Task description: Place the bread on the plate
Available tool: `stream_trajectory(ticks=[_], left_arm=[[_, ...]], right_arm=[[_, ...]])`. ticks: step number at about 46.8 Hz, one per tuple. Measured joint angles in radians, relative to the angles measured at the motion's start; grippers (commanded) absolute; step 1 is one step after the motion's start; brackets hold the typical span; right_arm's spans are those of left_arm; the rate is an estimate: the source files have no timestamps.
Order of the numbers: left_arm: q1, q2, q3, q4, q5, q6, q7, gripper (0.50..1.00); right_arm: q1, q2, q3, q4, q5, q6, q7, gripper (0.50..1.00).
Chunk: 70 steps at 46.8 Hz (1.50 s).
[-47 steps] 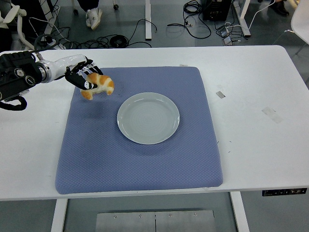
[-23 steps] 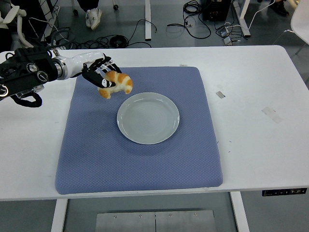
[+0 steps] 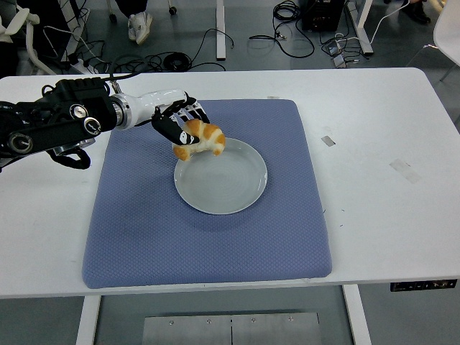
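Head view: the left robot hand (image 3: 185, 126) has travelled right and slightly nearer across the blue mat (image 3: 144, 215) over the last second. A second ago it hung over the mat's far left part, well apart from the plate (image 3: 230, 188). Now it sits at the plate's far left rim, with the bread (image 3: 200, 139) overhanging that rim. The fingers (image 3: 188, 113) are curled around the bread, clamping it from the left and above, and the bread looks to be carried in the air rather than resting on anything, though I cannot tell exactly how high it is. The black arm has stretched further in from the left edge as well.

For the task this means the carry is nearly over. The bread is at the edge of its target but not yet over the plate's middle and not released, so I judge that a short move further right, a lowering and an opening of the fingers remain.

Counted: one bread, one plate, one mat, one white bench (image 3: 374, 144), one robot hand in view. The right robot hand does not show. On the floor beyond the bench lie several dark cables (image 3: 215, 39), too tangled to count
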Motion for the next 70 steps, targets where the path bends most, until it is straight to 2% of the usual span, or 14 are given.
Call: stream_trajectory(ticks=[27, 48, 54, 70], left_arm=[[0.009, -0.079, 0.028, -0.048, 0.036, 0.053, 0.026, 0.5], [0.03, -0.088, 0.055, -0.04, 0.05, 0.074, 0.027, 0.5], [0.035, -0.088, 0.074, -0.031, 0.062, 0.099, 0.024, 0.5], [0.033, -0.088, 0.077, -0.03, 0.062, 0.101, 0.023, 0.5]], right_arm=[[0.0, 0.0, 0.0, 0.0, 0.0, 0.0, 0.0, 1.0], [0.0, 0.0, 0.0, 0.0, 0.0, 0.0, 0.001, 1.0], [0.0, 0.0, 0.0, 0.0, 0.0, 0.0, 0.001, 1.0], [0.0, 0.0, 0.0, 0.0, 0.0, 0.0, 0.0, 1.0]])
